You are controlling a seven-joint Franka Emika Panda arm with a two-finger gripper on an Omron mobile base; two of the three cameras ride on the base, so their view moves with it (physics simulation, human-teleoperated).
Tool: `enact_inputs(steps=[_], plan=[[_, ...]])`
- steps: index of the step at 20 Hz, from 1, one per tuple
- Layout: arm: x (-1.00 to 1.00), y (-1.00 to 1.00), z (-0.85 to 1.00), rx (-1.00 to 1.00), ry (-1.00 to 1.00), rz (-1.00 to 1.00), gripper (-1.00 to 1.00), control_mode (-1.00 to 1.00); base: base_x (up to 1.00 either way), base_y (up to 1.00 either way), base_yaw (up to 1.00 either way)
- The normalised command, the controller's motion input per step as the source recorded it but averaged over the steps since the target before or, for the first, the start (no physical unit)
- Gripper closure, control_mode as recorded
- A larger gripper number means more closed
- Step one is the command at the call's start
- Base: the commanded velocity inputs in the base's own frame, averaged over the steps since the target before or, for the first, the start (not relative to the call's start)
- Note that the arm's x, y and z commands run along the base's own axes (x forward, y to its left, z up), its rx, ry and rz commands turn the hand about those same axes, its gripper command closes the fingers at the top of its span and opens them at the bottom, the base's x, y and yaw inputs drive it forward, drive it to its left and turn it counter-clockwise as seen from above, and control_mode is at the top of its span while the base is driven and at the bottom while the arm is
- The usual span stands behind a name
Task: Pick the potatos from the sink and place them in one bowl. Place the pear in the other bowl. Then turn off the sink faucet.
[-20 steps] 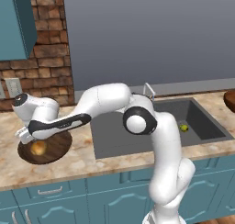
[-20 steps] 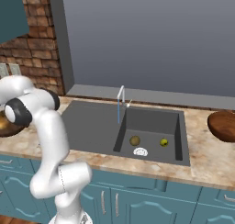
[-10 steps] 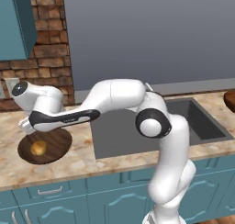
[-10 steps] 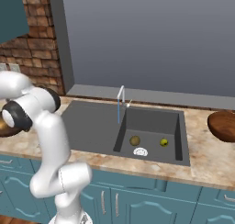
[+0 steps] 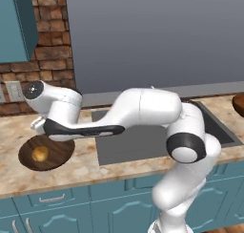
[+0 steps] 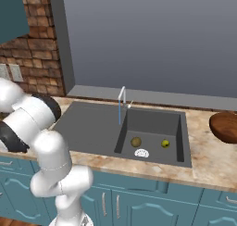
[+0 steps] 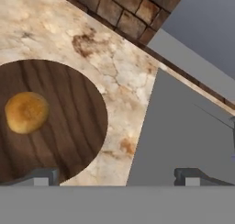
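Observation:
The dark brown wood-grain bowl (image 5: 57,151) (image 7: 69,126) sits on the counter left of the sink, with the golden-orange potato (image 5: 40,153) (image 7: 26,112) lying in it. My gripper (image 7: 115,177) hangs open and empty above the bowl's sink-side rim; one fingertip is over the bowl, the other over the sink's flat panel (image 7: 183,126). In the sink's well (image 6: 152,128) lie the olive potato (image 6: 135,141) and the yellow-green pear (image 6: 165,143). Water runs from the faucet (image 6: 121,96). The reddish-brown bowl (image 6: 224,126) (image 5: 239,103) stands on the counter right of the sink.
A brick wall (image 5: 47,55) with an outlet (image 5: 12,90) rises behind the dark bowl. A teal cabinet (image 5: 16,22) hangs above left. A white drain strainer (image 6: 141,153) lies in the well. My arm stretches across the sink's flat panel (image 5: 133,148).
My hand has risen from just over the dark bowl and shifted slightly toward the sink. The golden-orange potato stays in the bowl. The jaws remain open.

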Motion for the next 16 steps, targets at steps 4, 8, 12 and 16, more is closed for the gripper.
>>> enact_inputs(steps=[4,8,12,16], plan=[[-0.15,-0.61,0.31,0.1,-0.03,0.12,-1.0,-1.0,0.0,0.0,0.0],[-0.13,-0.53,0.15,0.09,0.0,0.13,-1.0,-1.0,0.0,0.0,0.0],[-0.29,-0.46,0.22,0.11,0.0,0.13,-1.0,-1.0,0.0,0.0,0.0],[-0.41,-0.42,0.39,0.11,0.02,0.08,-1.0,-1.0,0.0,0.0,0.0]])
